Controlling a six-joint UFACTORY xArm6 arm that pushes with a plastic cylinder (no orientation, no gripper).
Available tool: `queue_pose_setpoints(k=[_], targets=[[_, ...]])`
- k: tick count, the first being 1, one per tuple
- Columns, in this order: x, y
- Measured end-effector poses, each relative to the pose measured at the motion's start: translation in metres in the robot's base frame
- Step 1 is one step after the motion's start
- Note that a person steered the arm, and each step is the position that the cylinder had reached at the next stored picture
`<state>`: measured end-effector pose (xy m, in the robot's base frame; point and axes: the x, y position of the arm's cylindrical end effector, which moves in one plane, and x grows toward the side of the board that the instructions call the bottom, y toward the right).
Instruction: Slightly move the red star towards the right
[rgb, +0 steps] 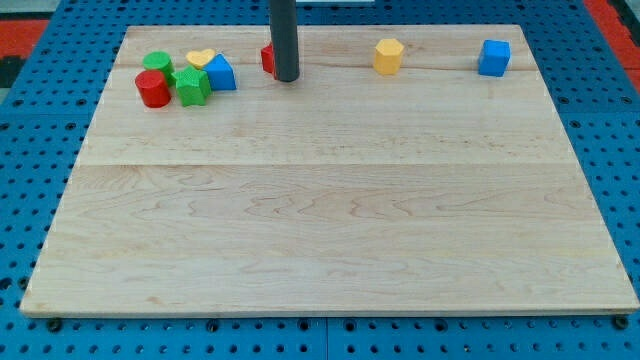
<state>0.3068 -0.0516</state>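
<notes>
A: Nearest the camera: what is it?

B: Board (330, 230), bottom edge. Pale wood planks, grain running left to right, lying on a blue pegboard (40, 200) with rows of holes. Red pegboard shows at the view's top corners.

A: Claw state?

B: No claw is fitted. The arm ends in a straight dark rod (285, 35), so nothing spreads, presses or pinches. My tip (287, 78) rests on the board near the top edge, left of centre.

A: Location of the task's block?

B: Red star (267, 58) sits just left of the rod, partly hidden behind it. Only a red sliver shows; the star shape cannot be confirmed. Whether tip and block touch cannot be told.

A: Continue outward.

B: Left of the star, a tight cluster: blue block (222, 73), yellow heart (201, 58), green star (192, 87), green cylinder (156, 64), red cylinder (152, 90). The pieces appear to touch one another.

A: And to the right?

B: Yellow hexagon (388, 56), well apart from the rod. Further right, a blue cube (494, 58) near the top right corner. All blocks lie along the board's top strip.
</notes>
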Motion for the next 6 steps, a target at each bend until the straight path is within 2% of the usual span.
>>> queue_pose_setpoints(k=[1,2,3,4,5,6], targets=[[-0.001,-0.057],[-0.038,-0.063],[-0.055,-0.061],[-0.051,-0.019],[-0.037,-0.025],[-0.001,-0.038]])
